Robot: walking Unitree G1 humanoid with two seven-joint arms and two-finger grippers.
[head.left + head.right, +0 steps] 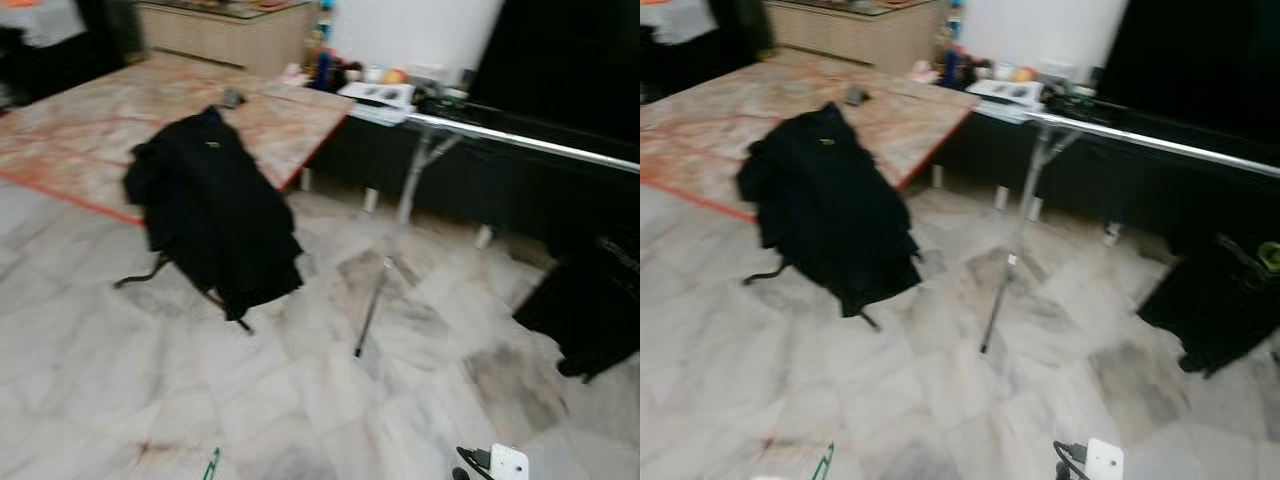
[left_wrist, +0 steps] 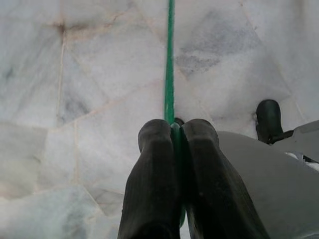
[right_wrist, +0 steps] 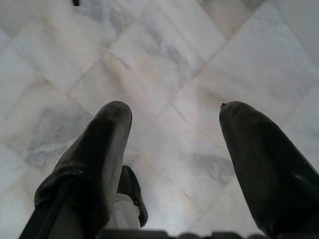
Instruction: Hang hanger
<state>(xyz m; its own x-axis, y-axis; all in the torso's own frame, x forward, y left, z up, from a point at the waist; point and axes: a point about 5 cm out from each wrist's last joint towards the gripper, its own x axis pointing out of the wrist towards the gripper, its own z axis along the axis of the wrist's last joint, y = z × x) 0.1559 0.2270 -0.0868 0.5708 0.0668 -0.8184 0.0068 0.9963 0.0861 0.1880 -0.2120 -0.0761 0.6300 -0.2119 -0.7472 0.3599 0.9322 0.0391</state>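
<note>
Nearest to us, our left gripper (image 2: 172,130) has its two ribbed black fingers (image 2: 152,174) pressed together on a thin green hanger (image 2: 170,74), whose straight smooth bar runs out from between them over the floor; its green tip also shows low in the head views (image 1: 212,463). Our right gripper (image 3: 172,114) hangs with its rounded black fingers (image 3: 102,149) well apart, nothing between them, above the same floor.

That pale grey marble tile floor (image 1: 300,400) is glossy and veined, with darker smudged patches. By the near edge shows a small white block with a black cable on it (image 1: 500,463), part of our right gripper. A little further, a slim metal leg of a silver clothes rack (image 1: 372,305) slants down to the tiles, and its long shiny horizontal rail (image 1: 520,140) runs across toward the right, between us and the dark wall behind. To the right a black garment (image 1: 585,310) droops in a soft heap; we cannot tell what holds it.

To the left, a black jacket (image 1: 210,215), matte and crumpled, drapes over something with thin dark legs splayed on the tiles, at the corner of a low peach and cream marbled platform with a red edge (image 1: 90,130). Beyond, blurred bottles and small items (image 1: 350,80) crowd a surface, and a beige wooden cabinet (image 1: 220,35) stands at the far wall
</note>
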